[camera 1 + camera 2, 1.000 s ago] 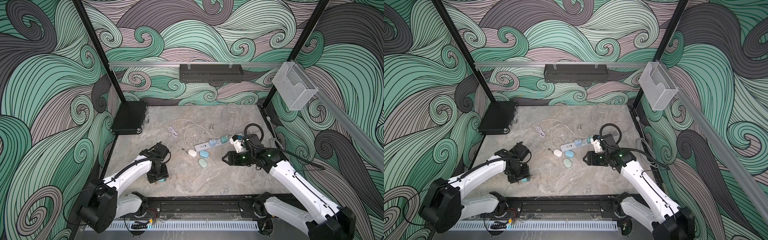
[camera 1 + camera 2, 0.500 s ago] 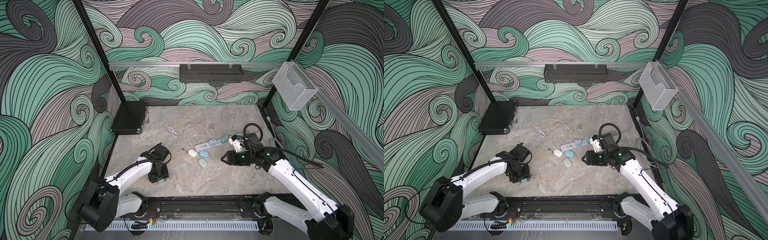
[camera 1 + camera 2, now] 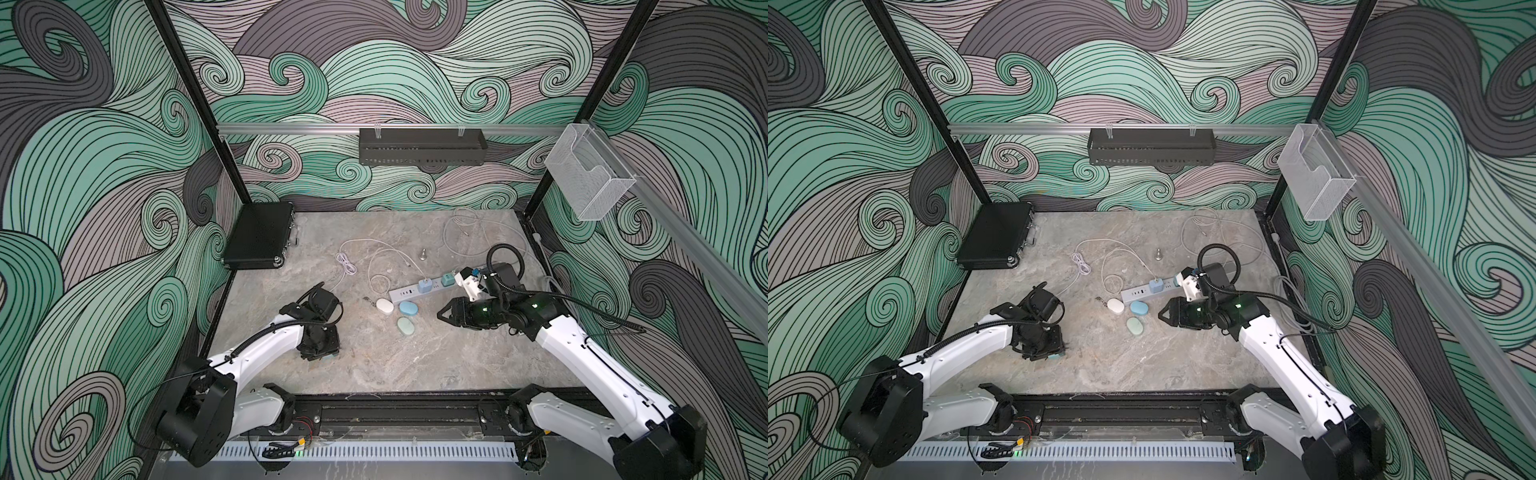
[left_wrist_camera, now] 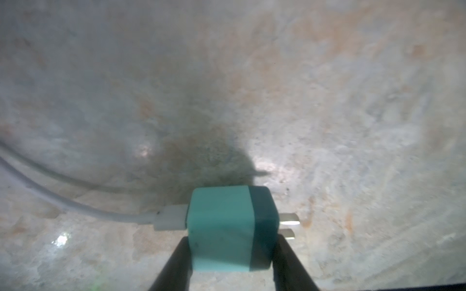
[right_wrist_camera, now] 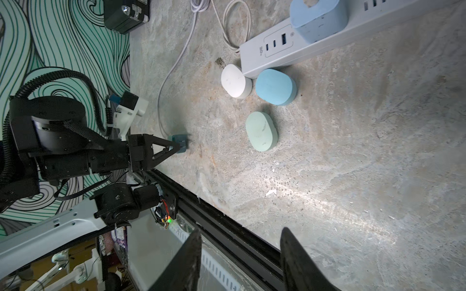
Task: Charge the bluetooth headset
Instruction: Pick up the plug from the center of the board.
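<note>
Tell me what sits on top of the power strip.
A blue adapter and, further along, a teal adapter sit plugged into the power strip. The right arm covers the strip's far end, so anything there cannot be seen.

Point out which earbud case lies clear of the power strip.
The pale green case, alone; the white case and blue case sit beside the power strip.

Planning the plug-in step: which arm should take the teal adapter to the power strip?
Left. The left gripper has a finger on each side of the teal adapter, which lies on the table. The right gripper is open and empty beside the power strip.
</note>
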Controlling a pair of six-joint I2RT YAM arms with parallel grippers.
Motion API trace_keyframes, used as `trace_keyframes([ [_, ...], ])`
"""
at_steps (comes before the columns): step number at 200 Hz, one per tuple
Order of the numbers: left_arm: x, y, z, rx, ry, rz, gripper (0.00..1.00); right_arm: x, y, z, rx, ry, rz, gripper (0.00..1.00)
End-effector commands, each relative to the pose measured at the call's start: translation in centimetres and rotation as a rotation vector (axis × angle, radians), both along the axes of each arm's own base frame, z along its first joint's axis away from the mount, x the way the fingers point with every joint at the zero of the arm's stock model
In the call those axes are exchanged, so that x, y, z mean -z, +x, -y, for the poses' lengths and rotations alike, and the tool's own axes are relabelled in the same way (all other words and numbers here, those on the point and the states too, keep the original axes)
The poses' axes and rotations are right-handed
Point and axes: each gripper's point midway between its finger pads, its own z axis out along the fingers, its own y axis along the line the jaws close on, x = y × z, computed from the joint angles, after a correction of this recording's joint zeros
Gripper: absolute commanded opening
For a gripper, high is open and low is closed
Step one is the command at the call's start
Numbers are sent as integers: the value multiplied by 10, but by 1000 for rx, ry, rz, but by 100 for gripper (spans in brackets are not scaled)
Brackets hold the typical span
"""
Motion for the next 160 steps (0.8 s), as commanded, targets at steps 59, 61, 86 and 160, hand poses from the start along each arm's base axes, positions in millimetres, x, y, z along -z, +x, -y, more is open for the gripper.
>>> trace_keyframes([
  [59, -135, 75, 83, 577, -197, 536, 21, -48, 14, -45, -81, 212, -65, 57],
  [61, -137, 76, 84, 590, -196, 546, 21, -49, 15, -46, -84, 214, -65, 57],
  [86, -161, 84, 106, 740, -190, 632, 21, -56, 26, -55, -89, 215, -70, 57],
  [160, -193, 92, 156, 976, -182, 805, 21, -71, 37, -80, -107, 243, -84, 52],
])
